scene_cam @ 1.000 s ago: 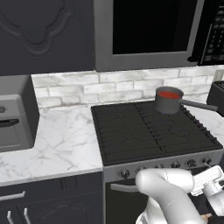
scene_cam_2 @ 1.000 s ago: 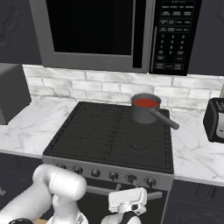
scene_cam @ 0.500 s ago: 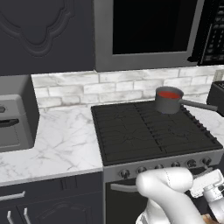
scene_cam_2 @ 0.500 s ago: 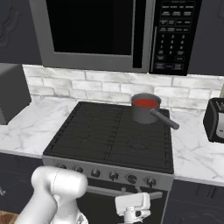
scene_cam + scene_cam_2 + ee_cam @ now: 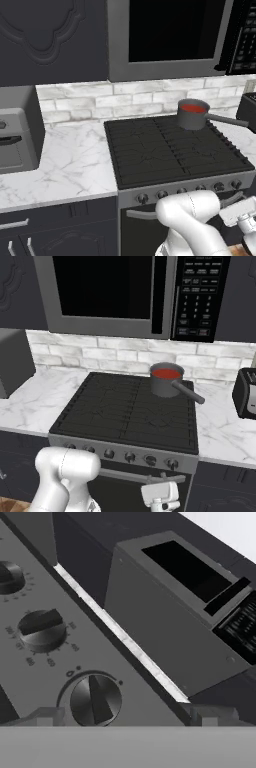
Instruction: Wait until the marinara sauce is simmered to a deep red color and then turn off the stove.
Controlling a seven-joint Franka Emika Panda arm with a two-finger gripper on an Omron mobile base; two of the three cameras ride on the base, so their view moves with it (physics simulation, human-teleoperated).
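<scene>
The marinara sauce is a bright red disc in a small dark grey saucepan on the stove's back right burner, handle pointing right. A row of dark knobs lines the silver front panel. My gripper is open, low in front of that panel and close to it. In the hand view the nearest knob sits between the tips, nearer the left one, and untouched. Two more knobs run off to the upper left.
A microwave hangs above the range. A grey boxy appliance stands on the marble counter to the left, and a dark toaster on the counter to the right. The oven handle runs under the knobs.
My hand has sunk slightly and shifted a little to the right in front of the panel. The sauce looks the same bright red and the pan has not moved.
</scene>
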